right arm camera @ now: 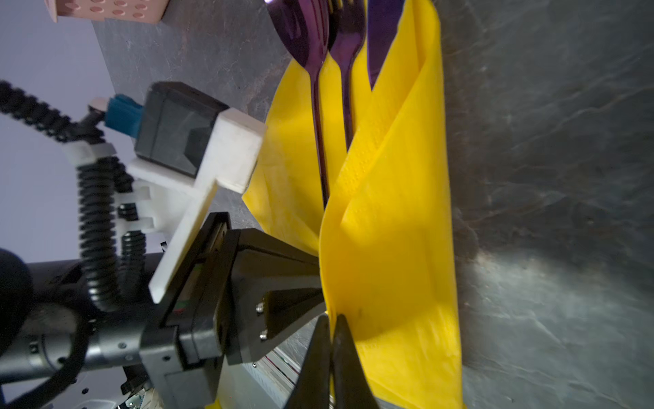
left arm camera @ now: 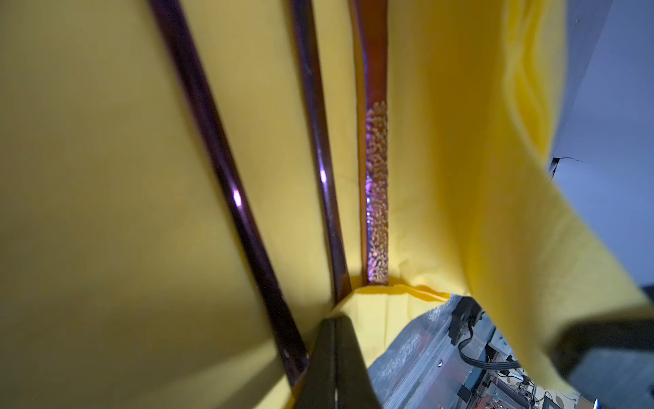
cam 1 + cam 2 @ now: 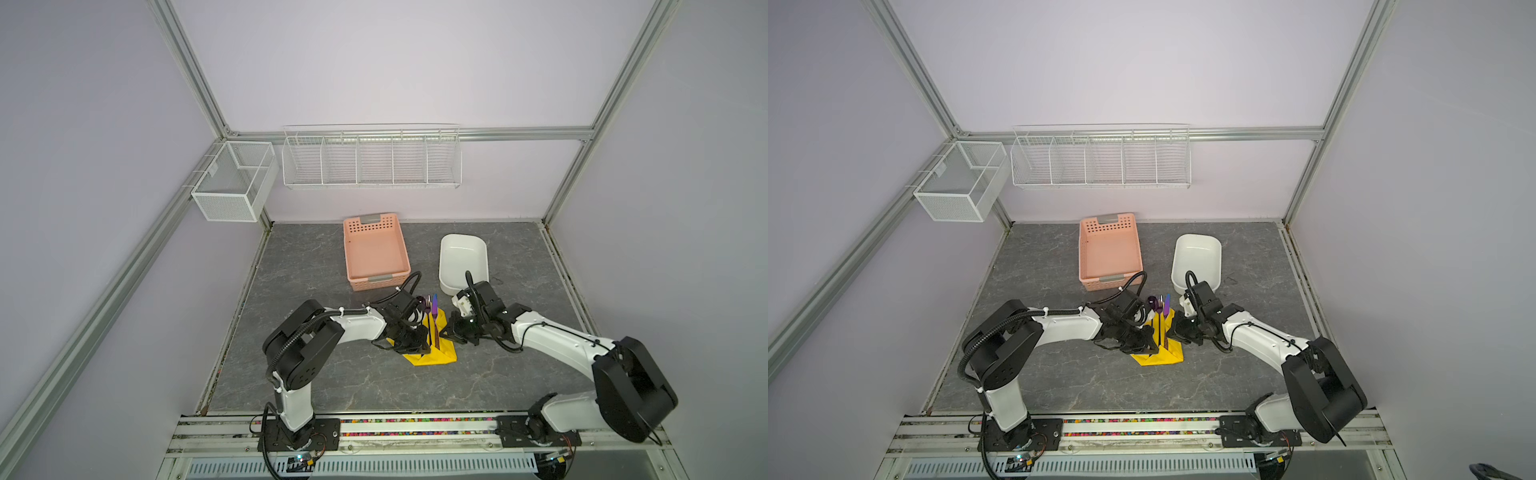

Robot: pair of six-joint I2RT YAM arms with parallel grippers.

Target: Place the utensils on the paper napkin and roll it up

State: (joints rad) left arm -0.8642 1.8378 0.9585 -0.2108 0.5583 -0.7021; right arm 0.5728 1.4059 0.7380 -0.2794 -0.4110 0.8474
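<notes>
Your left gripper (image 2: 334, 320) has its jaws pressed together on a raised fold of the paper napkin (image 2: 106, 177), down at the handle end of the utensils (image 2: 315, 124). Your right gripper (image 1: 332, 318) is pinched just as tight on the napkin's opposite flap, and the two grippers face each other across the bundle in both top views. I judge that both grips sit low on the paper so that each side can be drawn up and over the handles as a wrap. The right-hand flap is held up beside the knife (image 1: 384, 35), and the knife, spoon (image 1: 300, 32) and fork (image 1: 348, 35) are open to view.

The three utensils lie side by side on the napkin, nearly parallel. Their long axis runs from your side of the table (image 3: 332, 374) towards the back, with handles near you and glossy heads pointing away. The heads stick out past the napkin's far edge towards the gap between the pink basket (image 3: 374, 286) and the white tub (image 3: 448, 286); they touch neither. The napkin sits mid-table, between the arms. Placing looks done and rolling barely begun, so roll across that axis, not along it.
</notes>
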